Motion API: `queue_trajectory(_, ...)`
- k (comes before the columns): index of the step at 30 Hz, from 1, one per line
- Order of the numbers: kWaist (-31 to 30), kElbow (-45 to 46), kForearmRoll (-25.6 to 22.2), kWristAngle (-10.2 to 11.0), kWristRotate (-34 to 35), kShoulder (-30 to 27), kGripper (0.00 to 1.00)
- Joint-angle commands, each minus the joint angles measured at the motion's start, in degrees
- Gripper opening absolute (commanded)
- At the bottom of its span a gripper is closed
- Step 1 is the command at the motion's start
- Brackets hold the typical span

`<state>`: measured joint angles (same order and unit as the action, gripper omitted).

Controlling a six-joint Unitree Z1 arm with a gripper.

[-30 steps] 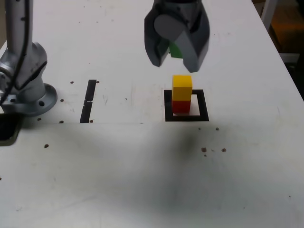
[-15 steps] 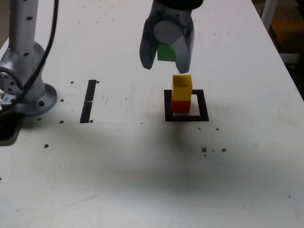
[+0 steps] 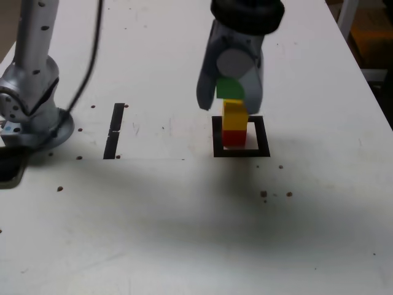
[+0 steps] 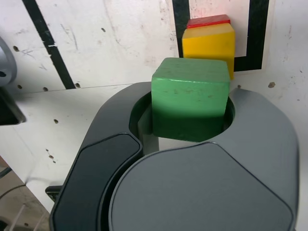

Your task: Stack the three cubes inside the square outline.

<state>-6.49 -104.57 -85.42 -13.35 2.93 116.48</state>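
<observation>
Overhead, end effector [image 3: 230, 98] clamps green cube [image 4: 190, 96] above yellow-on-red stack [image 3: 234, 126], black strips [image 3: 115, 130] aside.

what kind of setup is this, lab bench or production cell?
Likely a lab test bench: a scuffed white table with a taped square outline, toy cubes, and the arm's base mounted on the tabletop.

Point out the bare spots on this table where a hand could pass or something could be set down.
Free: the wide white table in front of the square outline, and the stretch between the outline and the two black strips. Crowded: the outline itself, holding the yellow cube on the red cube, with the gripper holding the green cube just above. The arm base fills the exterior view's left edge.
</observation>
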Motion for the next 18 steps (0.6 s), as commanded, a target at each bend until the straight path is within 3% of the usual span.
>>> queue_trajectory(1,-0.1,-0.5,0.4,-0.3,0.1,0.6,0.16)
queue_trajectory(10,0.4,0.3,3.9,-0.3,0.1,1.6,0.18)
queue_trajectory(18,1.9,2.3,4.1,0.7,0.1,0.8,0.23)
